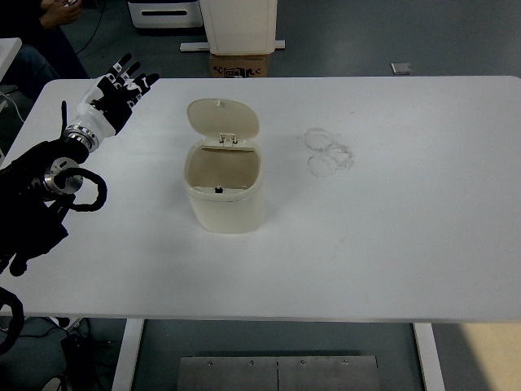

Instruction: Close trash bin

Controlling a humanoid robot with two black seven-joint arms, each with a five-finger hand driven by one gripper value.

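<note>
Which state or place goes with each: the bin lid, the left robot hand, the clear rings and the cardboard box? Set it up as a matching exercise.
Things:
1. lid
2. left robot hand
3. clear rings
4. cardboard box

States or places:
A. on the floor beyond the table's far edge
B. fingers spread, holding nothing
C. flipped up, leaving the trash bin open
D. lying on the table right of the bin

Pairs: 1-C, 2-B, 3-D, 4-A

My left arm (pixel 37 195) is matte black, with a silver ring joint and a looped black cable. White wrist cuff; left hand (pixel 118 88) has black-and-white segmented fingers.
</note>
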